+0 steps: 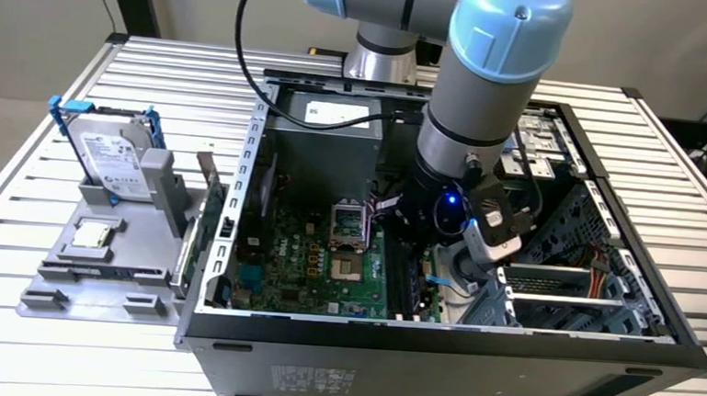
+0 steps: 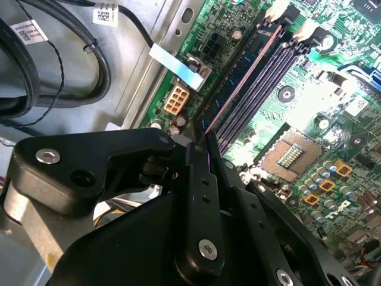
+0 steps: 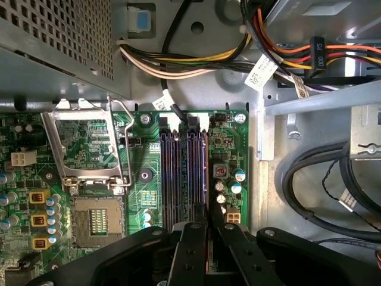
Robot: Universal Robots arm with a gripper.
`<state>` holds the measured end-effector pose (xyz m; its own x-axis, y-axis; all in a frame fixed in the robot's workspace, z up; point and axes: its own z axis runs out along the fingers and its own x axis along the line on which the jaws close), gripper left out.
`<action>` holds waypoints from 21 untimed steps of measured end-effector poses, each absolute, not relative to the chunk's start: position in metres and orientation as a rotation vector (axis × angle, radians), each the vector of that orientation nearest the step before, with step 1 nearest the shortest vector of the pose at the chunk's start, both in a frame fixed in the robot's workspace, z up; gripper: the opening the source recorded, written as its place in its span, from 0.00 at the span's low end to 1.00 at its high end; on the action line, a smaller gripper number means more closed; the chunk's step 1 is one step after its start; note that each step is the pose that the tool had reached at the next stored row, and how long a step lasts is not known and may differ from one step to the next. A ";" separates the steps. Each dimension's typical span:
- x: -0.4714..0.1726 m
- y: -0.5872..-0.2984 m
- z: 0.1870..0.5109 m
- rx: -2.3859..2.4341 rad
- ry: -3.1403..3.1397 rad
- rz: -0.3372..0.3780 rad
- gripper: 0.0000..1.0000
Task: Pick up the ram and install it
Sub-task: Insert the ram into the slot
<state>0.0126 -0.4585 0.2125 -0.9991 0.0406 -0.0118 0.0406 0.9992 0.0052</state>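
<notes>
Inside the open computer case [image 1: 443, 337] at the middle of the exterior view, the grey-and-blue arm [image 1: 484, 77] reaches down from the upper centre, and its gripper [image 1: 448, 259] sits low over the green motherboard [image 1: 313, 260], right of the CPU socket [image 1: 347, 227]. On the exterior view's left, a grey tray [image 1: 103, 275] rests on the slatted metal table [image 1: 34, 188]; it carries an upright hard drive [image 1: 117, 156] with blue clips and, lower down, a small square silver chip [image 1: 93, 235]. In the second wrist view, the gripper [image 2: 205, 149] fills the lower half of the frame, its black fingers [image 2: 199, 179] pinched narrowly on the near end of the ram [image 2: 241, 80], a thin dark stick that runs diagonally toward the upper right along the memory slots [image 2: 268, 83]. I cannot tell whether it is fully seated. Black cables [image 2: 53, 65] loop at the upper left of that frame. In the first wrist view, the gripper [image 3: 207, 217] rises from the bottom centre, fingers closed narrowly around the ram [image 3: 196, 161], which stands edge-on in line with the right-hand pair of slots [image 3: 168, 173]; the socket's metal frame [image 3: 89, 143] lies at centre left, and coloured wires [image 3: 196, 59] cross the top.
</notes>
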 end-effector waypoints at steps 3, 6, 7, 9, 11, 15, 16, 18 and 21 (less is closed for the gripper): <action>0.013 -0.458 0.212 0.063 3.129 0.009 1.00; 0.013 -0.459 0.213 0.063 3.130 0.008 1.00; 0.013 -0.459 0.213 0.064 3.130 0.007 1.00; 0.012 -0.459 0.216 0.074 3.129 0.010 1.00; 0.012 -0.458 0.224 0.080 3.129 0.010 1.00; 0.012 -0.458 0.241 0.081 3.131 0.010 1.00; 0.012 -0.458 0.245 0.081 3.132 0.010 1.00; 0.012 -0.458 0.246 0.081 3.132 0.010 1.00; 0.012 -0.458 0.246 0.081 3.132 0.010 0.00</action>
